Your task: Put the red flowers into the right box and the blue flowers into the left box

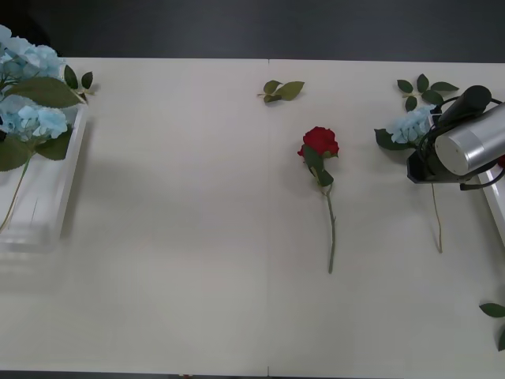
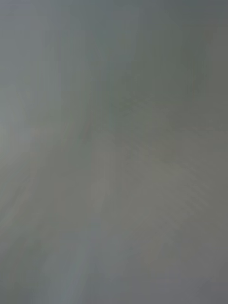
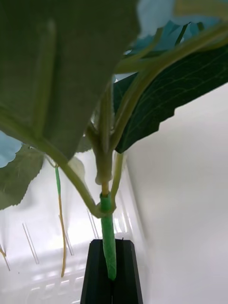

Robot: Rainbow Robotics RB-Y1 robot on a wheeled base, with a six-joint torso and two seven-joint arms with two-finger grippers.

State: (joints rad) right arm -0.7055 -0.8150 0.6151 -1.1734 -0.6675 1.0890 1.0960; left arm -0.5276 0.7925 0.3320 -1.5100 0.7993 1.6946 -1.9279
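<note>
Black fingers (image 3: 113, 275) of the left gripper (image 3: 112, 273) are clenched on a green stem (image 3: 108, 237) of the blue flowers (image 3: 156, 71) (big leaves overhead), above the ribbed left box (image 3: 42, 256). More blue flowers (image 1: 31, 95) lie in the left box (image 1: 55, 197). A red rose (image 1: 319, 142) lies mid-table. The right arm (image 1: 465, 142) hangs over another blue flower (image 1: 409, 126); I cannot tell its grip.
</note>
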